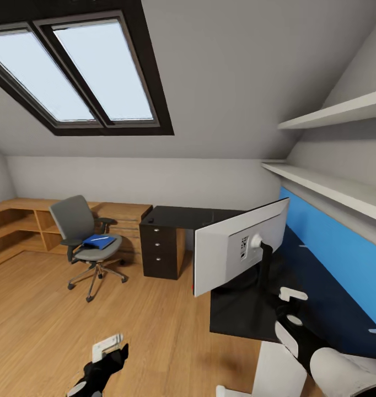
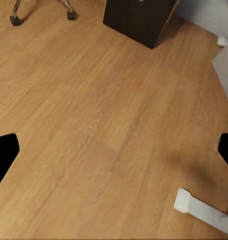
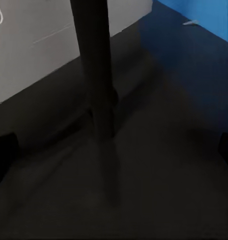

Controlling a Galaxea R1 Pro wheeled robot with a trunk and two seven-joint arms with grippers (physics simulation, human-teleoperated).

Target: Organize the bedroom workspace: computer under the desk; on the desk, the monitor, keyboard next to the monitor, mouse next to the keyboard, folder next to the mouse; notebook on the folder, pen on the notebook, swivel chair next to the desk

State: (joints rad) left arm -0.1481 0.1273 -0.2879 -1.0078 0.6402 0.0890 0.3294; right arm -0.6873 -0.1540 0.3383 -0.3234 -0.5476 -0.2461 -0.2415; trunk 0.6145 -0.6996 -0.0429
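Note:
The monitor (image 1: 240, 251) stands on the black desk (image 1: 237, 314) with its grey-white back toward me. My right gripper (image 1: 282, 304) hovers low over the desk just behind the monitor's black stand (image 3: 96, 75). It is open (image 3: 114, 150), with the stand ahead of its spread fingers and nothing held. Across the room, the grey swivel chair (image 1: 80, 226) carries the bright blue folder (image 1: 98, 241) on its seat. My left gripper (image 1: 108, 350) hangs open over the wooden floor (image 2: 114, 150). The keyboard, mouse and notebook are out of view.
The desk's drawer unit (image 1: 160, 248) stands between the chair and the monitor. A blue wall panel (image 1: 331, 242) and white shelves (image 1: 331, 190) line the right wall. Low wooden shelving (image 1: 22, 220) runs behind the chair. A white boxy shape (image 1: 279, 369) sits by the desk's near edge.

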